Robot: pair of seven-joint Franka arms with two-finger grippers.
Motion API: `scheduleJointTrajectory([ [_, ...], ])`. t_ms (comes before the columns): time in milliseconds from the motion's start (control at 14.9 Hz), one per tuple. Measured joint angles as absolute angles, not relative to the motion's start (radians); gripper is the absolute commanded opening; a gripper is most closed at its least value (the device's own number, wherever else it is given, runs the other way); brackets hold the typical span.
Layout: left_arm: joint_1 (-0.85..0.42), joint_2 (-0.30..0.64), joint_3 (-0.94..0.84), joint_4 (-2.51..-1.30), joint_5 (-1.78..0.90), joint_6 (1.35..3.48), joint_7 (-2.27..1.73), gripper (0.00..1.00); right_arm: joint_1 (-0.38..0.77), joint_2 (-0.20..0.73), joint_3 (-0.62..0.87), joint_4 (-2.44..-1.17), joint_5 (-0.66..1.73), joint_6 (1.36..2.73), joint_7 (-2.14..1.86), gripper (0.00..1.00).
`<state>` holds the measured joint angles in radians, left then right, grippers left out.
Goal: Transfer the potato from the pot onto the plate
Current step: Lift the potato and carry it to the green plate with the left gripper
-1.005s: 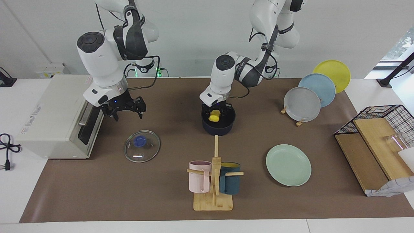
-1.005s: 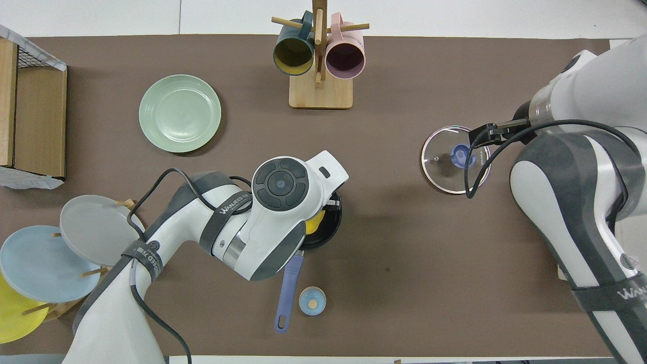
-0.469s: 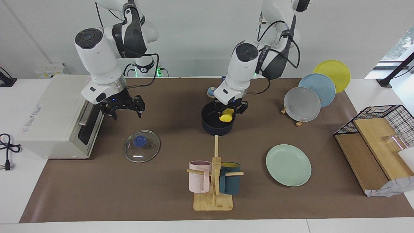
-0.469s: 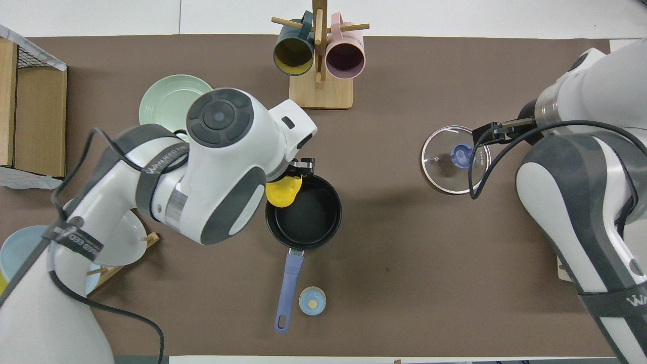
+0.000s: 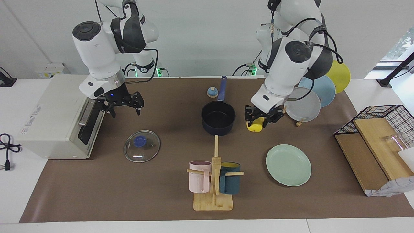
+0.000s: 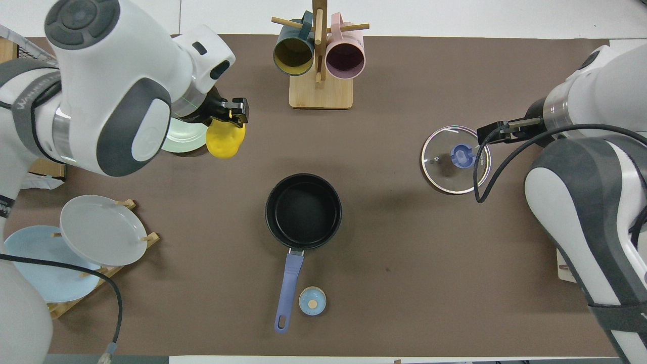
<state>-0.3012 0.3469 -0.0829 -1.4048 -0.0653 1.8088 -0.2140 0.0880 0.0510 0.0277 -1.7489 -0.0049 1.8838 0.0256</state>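
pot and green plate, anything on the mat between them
Nothing rests there: bare mat between the pot and plate in the facing view; the left gripper holds the potato above it.

Glass lid [image 5: 142, 146], 2 mugs on wooden rack [image 5: 213, 187], toaster oven [image 5: 55, 116].

We see bare mat between the pot [image 5: 218, 118] and the plate [image 5: 288, 165]; the mug rack [image 5: 214, 181] stands beside that path.

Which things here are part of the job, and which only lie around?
Part of the job: potato in the shut left gripper, pot, green plate.
Only lying around: glass lid, mug stand, plate rack, toaster oven, wire basket.
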Motion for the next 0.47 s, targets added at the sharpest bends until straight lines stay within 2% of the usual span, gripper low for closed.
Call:
scheduleJointTrajectory([
  [268,-0.215,0.409,-0.078,-1.392,-0.058,1.871,-0.114,0.0,0.084,0.024,0.02,-1.729,-0.005,1.839,0.026,1.0],
  [469,-0.186,0.489,-0.076,-1.362,-0.026,1.93,-0.097,0.0,0.064,0.022,0.018,-1.725,-0.005,1.833,0.021,1.0],
])
